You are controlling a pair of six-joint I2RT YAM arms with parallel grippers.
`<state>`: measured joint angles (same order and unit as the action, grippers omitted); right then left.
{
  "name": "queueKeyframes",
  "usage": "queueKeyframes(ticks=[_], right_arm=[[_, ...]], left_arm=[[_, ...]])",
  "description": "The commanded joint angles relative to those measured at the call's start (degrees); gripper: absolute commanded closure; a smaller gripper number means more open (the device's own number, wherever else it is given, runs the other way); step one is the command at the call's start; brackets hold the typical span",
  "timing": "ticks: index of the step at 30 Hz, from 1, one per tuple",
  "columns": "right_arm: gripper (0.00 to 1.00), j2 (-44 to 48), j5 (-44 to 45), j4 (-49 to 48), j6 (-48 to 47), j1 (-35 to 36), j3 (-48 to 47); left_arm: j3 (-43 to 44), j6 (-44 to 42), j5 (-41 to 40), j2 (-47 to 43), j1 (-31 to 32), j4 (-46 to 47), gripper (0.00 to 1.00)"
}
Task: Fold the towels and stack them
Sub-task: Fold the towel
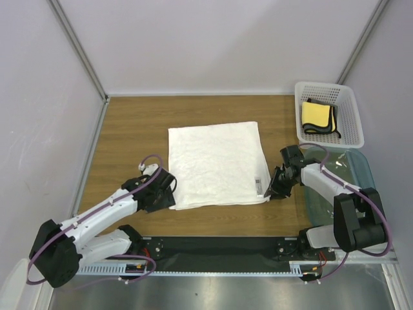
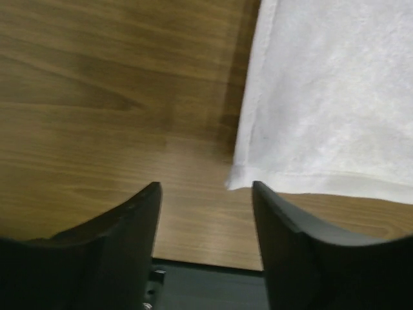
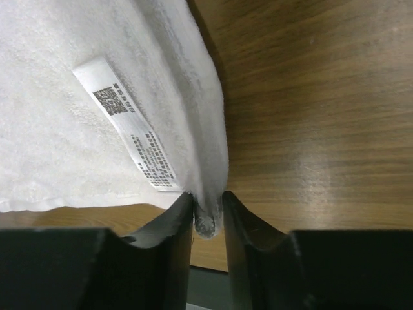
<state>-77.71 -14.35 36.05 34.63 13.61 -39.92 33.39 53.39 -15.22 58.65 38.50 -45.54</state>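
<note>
The large white towel (image 1: 216, 165) lies folded flat in the middle of the wooden table (image 1: 129, 129). My left gripper (image 1: 169, 192) stands open just off its near left corner; in the left wrist view that corner of the white towel (image 2: 322, 97) lies beyond the gripper (image 2: 206, 194), with only bare wood between the fingers. My right gripper (image 1: 274, 190) is at the near right corner. In the right wrist view the gripper (image 3: 208, 206) is shut on the bunched corner of the white towel (image 3: 97, 97), beside its printed label (image 3: 129, 135). A yellow towel (image 1: 316, 116) with a dark edge lies folded in the basket.
The white perforated basket (image 1: 352, 123) stands at the back right of the table. A clear plastic tub (image 1: 352, 171) sits at the right edge, under the right arm. The black base rail (image 1: 219, 248) runs along the near edge.
</note>
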Motion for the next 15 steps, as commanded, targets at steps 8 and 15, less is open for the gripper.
queueKeyframes(ticks=[8, 15], right_arm=[[0.24, 3.0, 3.0, 10.8, -9.1, -0.2, -16.8], [0.21, -0.8, 7.2, -3.1, -11.5, -0.8, -19.9]], left_arm=[[12.7, -8.2, -0.6, -2.1, -11.5, 2.8, 0.17], [13.2, -11.6, 2.7, 10.0, -16.7, 22.5, 0.17]])
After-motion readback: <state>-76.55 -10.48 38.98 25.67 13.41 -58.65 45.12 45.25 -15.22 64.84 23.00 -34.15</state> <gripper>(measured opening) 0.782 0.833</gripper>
